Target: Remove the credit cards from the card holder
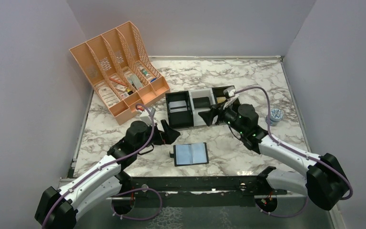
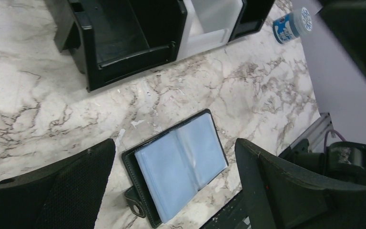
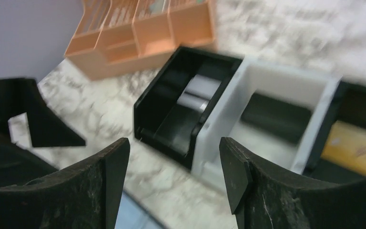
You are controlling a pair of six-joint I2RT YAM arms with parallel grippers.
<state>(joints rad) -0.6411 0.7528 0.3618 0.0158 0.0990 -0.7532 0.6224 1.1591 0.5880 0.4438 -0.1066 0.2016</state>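
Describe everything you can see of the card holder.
The card holder is a small black wallet, leather-like, lying open and flat on the marble table between the two arms. Its blue-grey lining faces up, creased down the middle, and a snap tab sticks out at one edge. No card shows. Only the table touches it.

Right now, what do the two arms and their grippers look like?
Both the left arm and right arm have white links with bulky black joint housings. A lavender cable runs along each to the wrist. The left gripper and right gripper have black, wedge-shaped fingers with finely textured inner faces.
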